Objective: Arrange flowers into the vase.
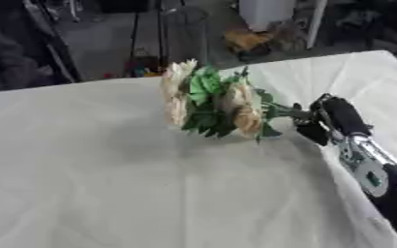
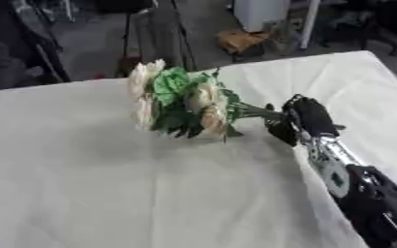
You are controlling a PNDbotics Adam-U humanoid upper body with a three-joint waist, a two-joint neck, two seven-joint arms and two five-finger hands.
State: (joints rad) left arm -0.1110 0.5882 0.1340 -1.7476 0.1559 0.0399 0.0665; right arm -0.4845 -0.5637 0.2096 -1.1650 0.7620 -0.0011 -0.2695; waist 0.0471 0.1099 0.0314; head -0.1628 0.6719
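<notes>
The right hand (image 1: pixel 325 121) came in from the right and was clenched round the stems of one bouquet (image 1: pixel 212 101). The bouquet stuck out sideways to the hand's left, heads tilted toward the far edge, held just above the white table (image 1: pixel 109 184). One bunch in all: cream blooms, several, too blurred to count, mixed with green leaves. One hand showed.

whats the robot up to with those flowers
The robot's right hand is curled round the stems of a bunch of cream flowers with green leaves, holding it sideways over the white-covered table, blooms pointing to the robot's left. A vase shows in both views, and the left hand is out of sight.
</notes>
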